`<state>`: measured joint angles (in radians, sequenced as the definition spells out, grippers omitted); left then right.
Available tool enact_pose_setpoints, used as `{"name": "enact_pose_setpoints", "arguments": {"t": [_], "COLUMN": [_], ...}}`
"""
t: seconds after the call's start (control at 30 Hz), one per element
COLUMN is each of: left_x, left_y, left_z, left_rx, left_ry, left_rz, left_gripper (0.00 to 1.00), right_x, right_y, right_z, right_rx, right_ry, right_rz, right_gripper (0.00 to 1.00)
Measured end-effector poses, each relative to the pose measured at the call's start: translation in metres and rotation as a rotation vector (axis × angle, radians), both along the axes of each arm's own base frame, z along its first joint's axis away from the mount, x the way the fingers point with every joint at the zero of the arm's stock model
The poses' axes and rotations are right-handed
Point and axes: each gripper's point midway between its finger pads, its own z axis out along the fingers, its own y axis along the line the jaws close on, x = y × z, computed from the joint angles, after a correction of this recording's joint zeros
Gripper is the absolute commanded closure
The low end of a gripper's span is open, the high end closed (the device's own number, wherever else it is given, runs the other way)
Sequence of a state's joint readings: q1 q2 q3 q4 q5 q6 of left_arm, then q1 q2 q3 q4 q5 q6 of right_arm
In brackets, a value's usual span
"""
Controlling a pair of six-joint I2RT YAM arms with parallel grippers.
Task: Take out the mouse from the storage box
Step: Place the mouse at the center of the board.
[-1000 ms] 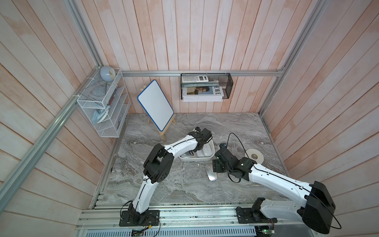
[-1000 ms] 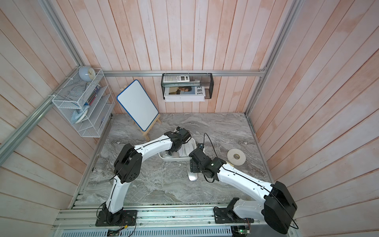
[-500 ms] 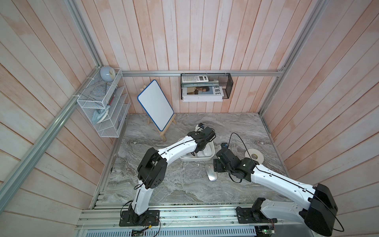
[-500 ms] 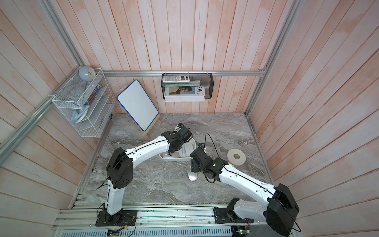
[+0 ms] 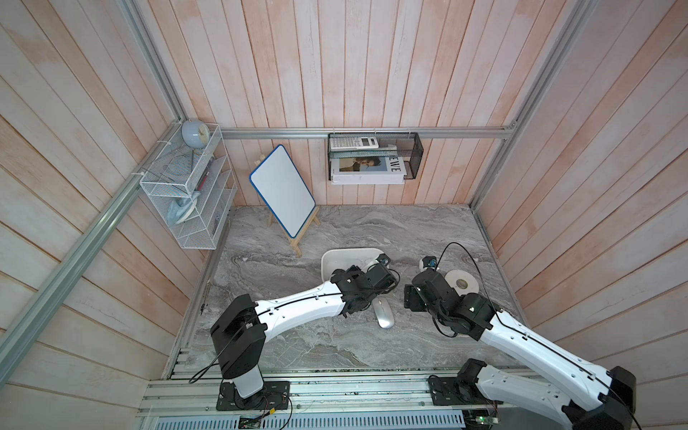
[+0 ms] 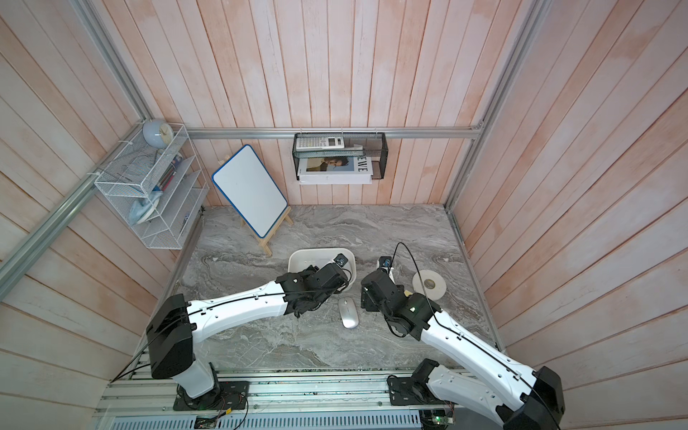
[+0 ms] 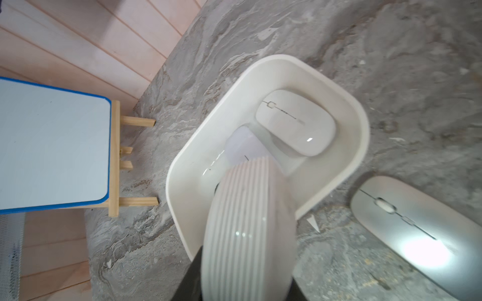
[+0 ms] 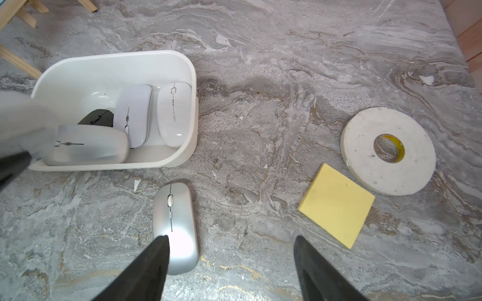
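The left pincer [image 8: 43, 146], pinching a white mouse [image 8: 88, 144] above the storage box [image 8: 117, 56], had lifted it clear of the wall; the right pincer [image 8: 229, 242] hung spread.

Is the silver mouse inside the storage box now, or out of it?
Out. The silver mouse lies flat on the marble table beside the storage box, outside its wall, by the open right gripper.

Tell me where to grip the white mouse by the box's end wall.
From straight above, across its long sides at mid-body. The white mouse lies flat and is narrowest there, and the box walls block any side approach. It looks tight: the jaws must slip in by the wall and by the lilac mouse.
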<state>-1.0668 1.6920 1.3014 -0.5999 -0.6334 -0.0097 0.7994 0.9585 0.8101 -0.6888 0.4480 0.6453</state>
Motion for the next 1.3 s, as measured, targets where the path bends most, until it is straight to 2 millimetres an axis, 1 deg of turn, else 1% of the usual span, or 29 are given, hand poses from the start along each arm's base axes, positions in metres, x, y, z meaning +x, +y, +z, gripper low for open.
{"name": "enact_pose_setpoints", "arguments": {"t": [0.07, 0.2, 0.23, 0.3, 0.37, 0.4, 0.47, 0.63, 0.77, 0.87, 0.93, 1.1, 1.23, 1.3], "left_x": [-0.009, -0.019, -0.025, -0.041, -0.059, -0.065, -0.071, -0.079, -0.093, -0.097, -0.096, -0.090, -0.084, -0.080], "left_y": [-0.009, -0.019, -0.021, -0.025, -0.030, -0.032, -0.035, -0.035, -0.022, -0.017, -0.018, -0.026, -0.024, -0.025], "left_z": [-0.007, -0.021, -0.027, -0.038, -0.049, -0.053, -0.060, -0.073, -0.090, -0.099, -0.100, -0.104, -0.113, -0.113], "left_rx": [-0.021, -0.037, -0.032, -0.015, -0.002, 0.004, 0.018, 0.042, 0.084, 0.121, 0.135, 0.161, 0.211, 0.224], "left_ry": [0.012, 0.009, 0.000, -0.009, -0.001, 0.005, 0.011, 0.002, -0.012, -0.028, -0.046, -0.099, -0.139, -0.164], "left_rz": [-0.044, -0.102, -0.130, -0.196, -0.280, -0.313, -0.369, -0.492, -0.610, -0.656, -0.676, -0.705, -0.707, -0.703], "left_gripper": [0.82, 0.84, 0.84, 0.89, 0.89, 0.89, 0.89, 0.90, 0.91, 0.91, 0.91, 0.91, 0.88, 0.86], "right_x": [-0.002, -0.007, -0.008, -0.011, -0.015, -0.017, -0.020, -0.024, -0.024, -0.024, -0.024, -0.022, -0.022, -0.022], "right_y": [-0.005, -0.013, -0.016, -0.022, -0.029, -0.032, -0.038, -0.044, -0.045, -0.044, -0.044, -0.042, -0.042, -0.042], "right_z": [0.000, 0.001, 0.002, 0.007, 0.015, 0.018, 0.023, 0.025, 0.020, 0.018, 0.017, 0.014, 0.012, 0.011], "right_rx": [-0.002, -0.011, -0.010, 0.001, 0.018, 0.026, 0.037, 0.044, 0.032, 0.026, 0.022, 0.013, 0.008, 0.005], "right_ry": [-0.002, 0.000, -0.006, -0.021, -0.048, -0.060, -0.079, -0.083, -0.069, -0.063, -0.059, -0.048, -0.043, -0.040], "right_rz": [-0.012, -0.028, -0.035, -0.049, -0.066, -0.073, -0.084, -0.101, -0.103, -0.103, -0.103, -0.100, -0.100, -0.101], "right_gripper": [0.22, 0.23, 0.23, 0.23, 0.23, 0.23, 0.23, 0.23, 0.23, 0.23, 0.23, 0.23, 0.23, 0.23]}}
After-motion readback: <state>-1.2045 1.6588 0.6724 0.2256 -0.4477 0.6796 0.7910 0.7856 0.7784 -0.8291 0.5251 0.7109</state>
